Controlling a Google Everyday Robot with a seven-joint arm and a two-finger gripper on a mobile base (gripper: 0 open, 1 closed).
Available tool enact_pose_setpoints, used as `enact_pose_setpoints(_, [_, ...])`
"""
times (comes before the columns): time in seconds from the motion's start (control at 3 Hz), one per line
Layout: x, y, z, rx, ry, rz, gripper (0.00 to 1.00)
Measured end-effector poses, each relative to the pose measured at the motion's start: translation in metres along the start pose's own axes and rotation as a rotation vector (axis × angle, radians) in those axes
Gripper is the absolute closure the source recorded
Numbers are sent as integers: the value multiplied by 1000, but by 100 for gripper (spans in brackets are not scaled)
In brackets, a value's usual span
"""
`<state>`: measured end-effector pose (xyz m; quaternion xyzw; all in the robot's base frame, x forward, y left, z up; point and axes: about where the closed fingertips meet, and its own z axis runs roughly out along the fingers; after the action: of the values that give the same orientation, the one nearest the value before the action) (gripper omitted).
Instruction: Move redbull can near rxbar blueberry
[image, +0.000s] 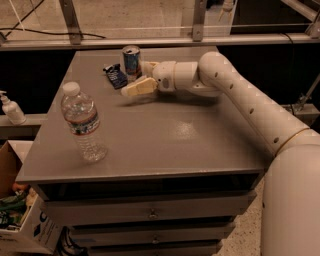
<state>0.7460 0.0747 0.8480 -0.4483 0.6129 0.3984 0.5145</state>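
The redbull can (131, 61) stands upright on the grey table (165, 135) near its far edge. The rxbar blueberry (116, 76), a small dark blue wrapper, lies flat just left of the can, close to it. My gripper (141, 76) reaches in from the right and is open. One fingertip (136, 89) lies in front of the can and the other (149, 65) just to its right. The can sits at the mouth of the spread jaws and is not squeezed.
A clear plastic water bottle (82, 122) stands at the table's front left. My white arm (240, 95) spans the table's right side. A soap bottle (11, 107) and a cardboard box (20, 220) are off the table's left edge. Drawers (150, 212) are below.
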Motion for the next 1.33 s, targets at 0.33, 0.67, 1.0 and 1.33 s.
enact_pose_setpoints(0.33, [3,0,-13,6,-4,-6,0])
enact_pose_setpoints(0.67, [3,-6,-41,26,-14,-36,0])
enact_pose_setpoints(1.0, [-10,-19,-79,74,-33,-84,0])
enact_pose_setpoints(1.33, [-23,-26,-119,132,-37,-118,0])
